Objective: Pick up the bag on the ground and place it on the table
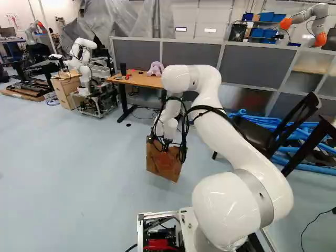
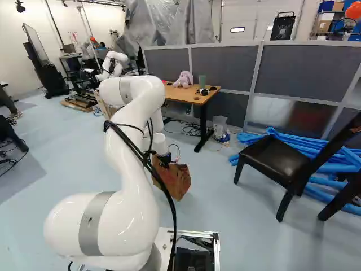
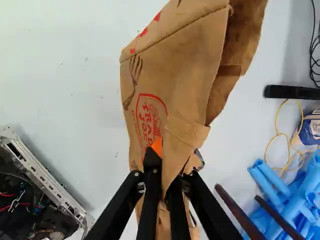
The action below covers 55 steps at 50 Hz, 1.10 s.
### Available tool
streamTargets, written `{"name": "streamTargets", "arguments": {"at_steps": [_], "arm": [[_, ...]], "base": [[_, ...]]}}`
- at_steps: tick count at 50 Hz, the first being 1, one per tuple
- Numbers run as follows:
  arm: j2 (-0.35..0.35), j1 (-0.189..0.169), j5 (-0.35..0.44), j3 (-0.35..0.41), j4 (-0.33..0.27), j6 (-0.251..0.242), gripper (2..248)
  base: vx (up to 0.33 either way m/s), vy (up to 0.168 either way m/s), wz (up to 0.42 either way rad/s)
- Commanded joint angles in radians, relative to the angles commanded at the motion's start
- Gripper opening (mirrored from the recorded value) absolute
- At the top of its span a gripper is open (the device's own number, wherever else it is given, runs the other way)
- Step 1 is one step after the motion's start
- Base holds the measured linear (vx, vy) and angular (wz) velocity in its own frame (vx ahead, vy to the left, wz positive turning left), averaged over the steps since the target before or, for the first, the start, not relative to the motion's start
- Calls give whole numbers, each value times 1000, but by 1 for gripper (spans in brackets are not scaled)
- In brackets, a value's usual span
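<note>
Gripper (image 1: 166,147) pinched on the paper bag (image 3: 175,75), edge caught between both fingers. Bag hangs tilted below it, short of the table (image 1: 140,80); can't tell if its low corner touches floor (image 1: 79,168). Plush toy (image 2: 184,79) on table.

Grey partition panels (image 2: 225,66) in pale frames stood behind the wooden-topped table (image 2: 179,95). A black chair (image 2: 273,161) stood on the pale blue floor (image 1: 63,168), near blue tubes (image 2: 339,167). Grey sheeting (image 1: 118,22) hung beyond the panels.
</note>
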Motion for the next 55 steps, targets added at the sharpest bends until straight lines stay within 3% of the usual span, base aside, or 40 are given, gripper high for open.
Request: {"name": "streamTargets", "arguments": {"at_steps": [55], "arm": [[204,0,0,139,0,0,21]], "base": [[0,0,0]]}}
